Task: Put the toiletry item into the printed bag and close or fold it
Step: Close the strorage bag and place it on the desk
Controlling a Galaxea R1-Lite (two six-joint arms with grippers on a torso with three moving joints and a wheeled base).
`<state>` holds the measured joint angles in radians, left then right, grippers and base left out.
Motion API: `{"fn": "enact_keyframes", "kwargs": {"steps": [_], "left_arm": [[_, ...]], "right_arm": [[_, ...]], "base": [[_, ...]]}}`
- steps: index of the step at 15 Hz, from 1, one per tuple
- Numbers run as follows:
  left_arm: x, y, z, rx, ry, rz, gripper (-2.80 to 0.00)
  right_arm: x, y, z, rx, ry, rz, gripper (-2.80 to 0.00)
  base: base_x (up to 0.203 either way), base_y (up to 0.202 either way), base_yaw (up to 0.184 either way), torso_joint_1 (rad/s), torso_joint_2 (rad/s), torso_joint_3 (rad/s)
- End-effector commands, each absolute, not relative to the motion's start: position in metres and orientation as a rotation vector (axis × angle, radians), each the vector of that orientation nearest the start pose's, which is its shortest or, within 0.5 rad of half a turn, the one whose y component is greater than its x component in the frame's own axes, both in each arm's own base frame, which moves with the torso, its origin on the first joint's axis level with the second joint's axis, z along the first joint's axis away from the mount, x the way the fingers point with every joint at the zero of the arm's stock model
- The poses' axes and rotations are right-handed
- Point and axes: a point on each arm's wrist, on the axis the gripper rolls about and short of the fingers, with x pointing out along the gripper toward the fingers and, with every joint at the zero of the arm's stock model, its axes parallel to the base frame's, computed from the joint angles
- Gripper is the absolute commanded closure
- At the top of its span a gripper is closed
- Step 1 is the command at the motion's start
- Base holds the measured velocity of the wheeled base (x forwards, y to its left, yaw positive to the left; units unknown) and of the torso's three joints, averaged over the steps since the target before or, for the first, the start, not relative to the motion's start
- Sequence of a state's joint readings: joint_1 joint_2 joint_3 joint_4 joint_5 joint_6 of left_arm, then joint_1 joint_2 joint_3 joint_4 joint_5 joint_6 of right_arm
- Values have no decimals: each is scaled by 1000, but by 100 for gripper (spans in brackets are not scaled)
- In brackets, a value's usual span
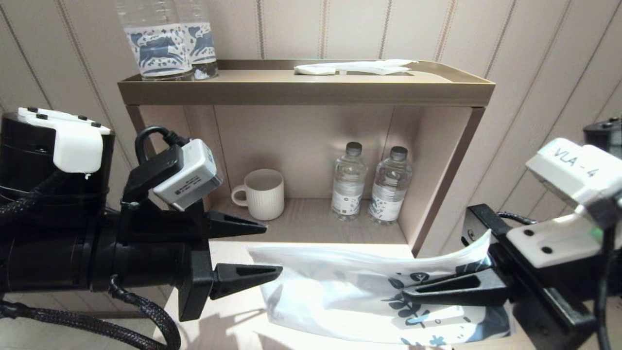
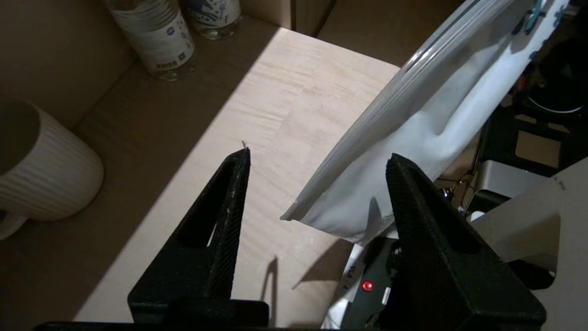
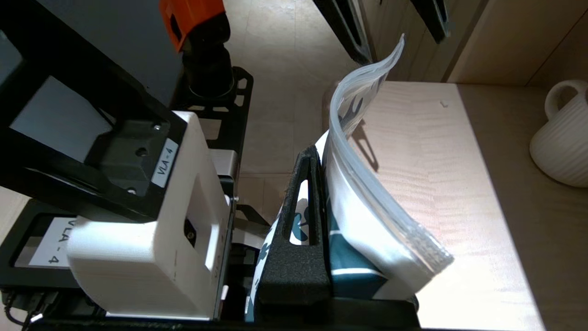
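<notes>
White plastic with blue and teal leaf prints is what we hold nearest to us: the printed bag (image 1: 369,291) hangs in the air over the front edge of the pale wooden surface (image 1: 233,311), not lying on it. Our right hand (image 1: 413,293) is closed on the printed end of the bag, with one black finger (image 3: 301,220) pressed flat against the print. The zip strip (image 3: 367,184) runs along the free edge and looks pressed together, as far as we can tell.

Our left hand (image 1: 273,249) is at the other end of the bag with its two fingers wide apart and nothing between them. In the left wrist view, the plain white corner of the bag (image 2: 321,216) lies just between the fingertips but does not touch them.

We judge that the step in hand is preparing the bag for opening, because we see no toiletry item inside it. The next move asks the left hand to draw back, open and empty, while the right hand sets the bag on the surface, gently, because thin plastic slips and bends away.

Further back, inside the shelf, stand a ribbed white mug (image 1: 262,193) and two small water bottles (image 1: 371,183). On the shelf top lies a plain white packet (image 1: 354,67), which is perhaps the item to pack, beside two larger bottles (image 1: 167,41) at the left corner.
</notes>
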<state>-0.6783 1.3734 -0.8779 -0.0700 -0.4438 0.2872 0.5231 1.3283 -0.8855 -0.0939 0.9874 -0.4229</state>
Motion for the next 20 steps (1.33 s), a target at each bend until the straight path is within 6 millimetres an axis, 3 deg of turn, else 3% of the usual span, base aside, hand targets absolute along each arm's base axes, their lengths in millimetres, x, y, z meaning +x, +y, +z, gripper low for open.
{"fn": "enact_keyframes", "kwargs": {"steps": [1,4,6,10,17,18,19,20], "left_arm": [[160,-134,243,295,248,-1133,-280],[155,-111,256,279,190,-1053,-280],[148,-100,253,275,190,-1022,-280],[146,-98,248,272,204,-1012,-280],[134,-89,242,193,260,-910,-280],[131,-87,239,188,264,-905,-280],[128,-85,239,185,261,-904,-280],[126,-84,237,180,266,-902,-280]], "right_arm": [[187,126,238,-236,116,1545,0],[201,123,232,-232,143,1507,0],[206,124,229,-228,154,1504,0],[216,122,226,-220,183,1474,0],[259,125,196,-207,318,1356,0],[264,122,192,-205,327,1340,-128],[266,122,191,-208,330,1333,-280],[268,122,191,-209,332,1328,-280]], "base": [[0,0,0,0,0,0],[0,0,0,0,0,0],[0,0,0,0,0,0],[0,0,0,0,0,0],[0,0,0,0,0,0],[0,0,0,0,0,0],[0,0,0,0,0,0],[0,0,0,0,0,0]]}}
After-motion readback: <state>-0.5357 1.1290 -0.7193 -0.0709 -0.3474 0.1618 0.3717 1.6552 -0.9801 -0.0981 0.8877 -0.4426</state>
